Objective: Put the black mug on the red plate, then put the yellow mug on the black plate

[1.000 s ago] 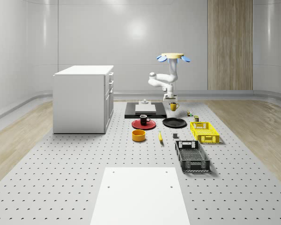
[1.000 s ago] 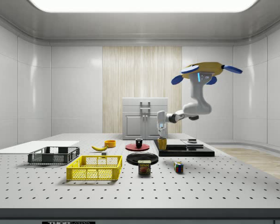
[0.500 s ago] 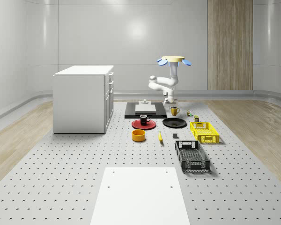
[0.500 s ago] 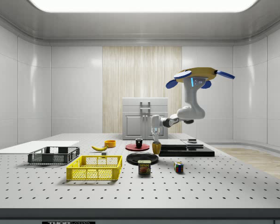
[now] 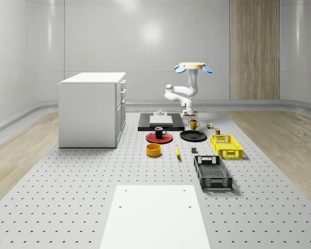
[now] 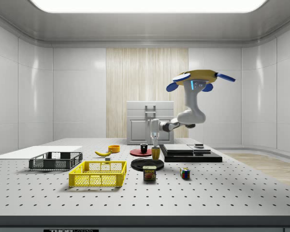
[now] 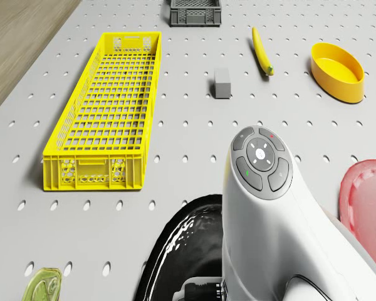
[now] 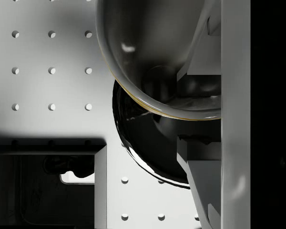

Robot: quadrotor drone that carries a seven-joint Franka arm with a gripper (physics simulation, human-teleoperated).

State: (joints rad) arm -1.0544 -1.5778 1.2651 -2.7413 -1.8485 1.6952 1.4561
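Note:
The yellow mug (image 5: 195, 124) (image 6: 156, 153) hangs upright just above the black plate (image 5: 193, 136) (image 6: 147, 164), toward the plate's far edge. My gripper (image 5: 189, 115) (image 6: 155, 143) is shut on the mug's rim. In the wrist view my fingers (image 8: 200, 53) pinch the mug (image 8: 152, 52) wall, with the black plate (image 8: 145, 143) beneath. The black mug (image 5: 158, 132) (image 6: 144, 148) stands on the red plate (image 5: 159, 138) (image 6: 137, 152). The drone (image 5: 193, 66) (image 6: 198, 77) hovers over the black platform's edge, behind the plates.
A black platform (image 5: 160, 122) and white cabinet (image 5: 93, 109) lie behind the plates. A yellow bowl (image 5: 154, 149), banana (image 5: 177, 151), grey block (image 7: 222, 83), yellow crate (image 5: 226, 146) and black crate (image 5: 212, 172) sit in front. A can (image 6: 150, 173) and a cube (image 6: 185, 173) stand nearby.
The drone and arm have shifted toward the side view's left and come lower. The yellow mug travelled with the gripper from beside the platform to above the black plate.

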